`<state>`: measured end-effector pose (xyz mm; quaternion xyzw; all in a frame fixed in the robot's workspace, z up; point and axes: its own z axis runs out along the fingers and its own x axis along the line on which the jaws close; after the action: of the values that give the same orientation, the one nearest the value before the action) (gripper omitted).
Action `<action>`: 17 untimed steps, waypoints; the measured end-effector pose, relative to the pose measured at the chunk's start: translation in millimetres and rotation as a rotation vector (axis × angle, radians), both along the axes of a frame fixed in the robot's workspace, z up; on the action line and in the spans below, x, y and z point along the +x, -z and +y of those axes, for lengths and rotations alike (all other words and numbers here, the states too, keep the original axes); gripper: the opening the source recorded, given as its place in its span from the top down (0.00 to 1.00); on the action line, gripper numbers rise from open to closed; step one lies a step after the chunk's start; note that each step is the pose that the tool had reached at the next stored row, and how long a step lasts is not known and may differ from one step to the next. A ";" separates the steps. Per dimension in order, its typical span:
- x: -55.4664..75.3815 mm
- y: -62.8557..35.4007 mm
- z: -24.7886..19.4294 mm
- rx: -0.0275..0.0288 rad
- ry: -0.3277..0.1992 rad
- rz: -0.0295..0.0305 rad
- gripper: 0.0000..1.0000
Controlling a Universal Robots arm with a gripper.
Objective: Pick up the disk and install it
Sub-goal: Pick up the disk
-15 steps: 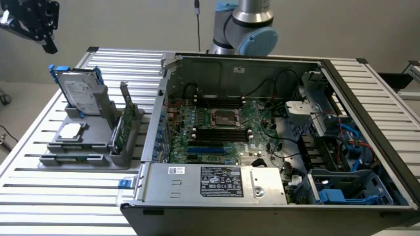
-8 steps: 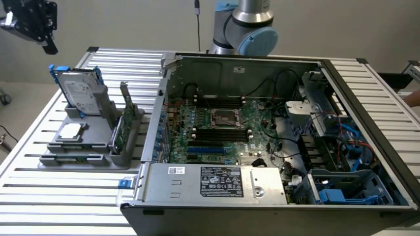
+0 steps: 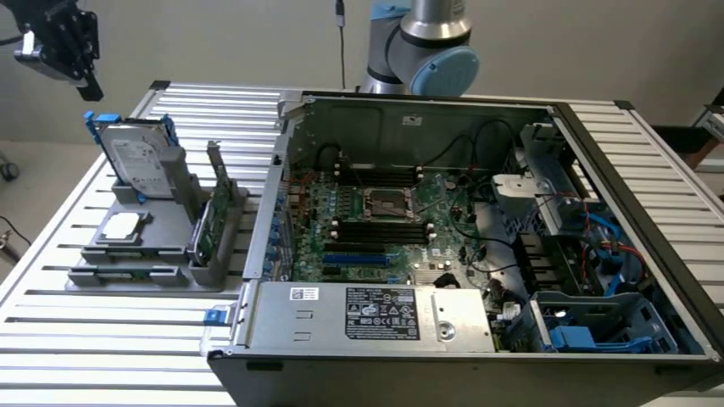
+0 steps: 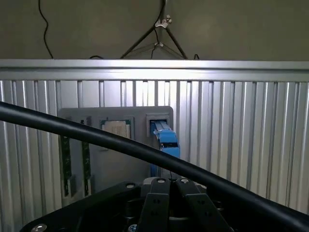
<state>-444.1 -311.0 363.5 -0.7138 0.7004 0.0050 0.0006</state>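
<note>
The disk (image 3: pixel 142 158), a silver drive with a white label in a blue carrier, stands upright in a grey holder (image 3: pixel 169 254) at the exterior view's left. My gripper (image 3: pixel 88 83) hangs above and behind it, well apart from it. In the wrist view the disk (image 4: pixel 165 137) appears edge-on as a blue strip beyond my gripper (image 4: pixel 170 183), whose fingers are shut together with nothing between them.
An open computer case (image 3: pixel 633 153) fills the table's middle and right, with a motherboard (image 3: pixel 385 212) and a blue drive bay (image 3: pixel 588 326). The holder also carries a square chip (image 3: pixel 122 225) and a green card (image 3: pixel 215 216). A black cable (image 4: pixel 96 137) crosses the wrist view.
</note>
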 end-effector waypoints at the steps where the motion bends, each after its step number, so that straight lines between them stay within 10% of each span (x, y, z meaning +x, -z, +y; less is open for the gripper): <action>1: 0.0 0.6 0.5 0.0000 -0.010 0.0000 0.89; 12: 0.4 13.8 2.8 0.0001 -0.051 -0.0003 0.46; 17: 0.5 22.9 2.8 0.0001 -0.051 -0.0002 0.46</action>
<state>-443.6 -308.2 340.6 -0.7314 0.6819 0.0049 0.0006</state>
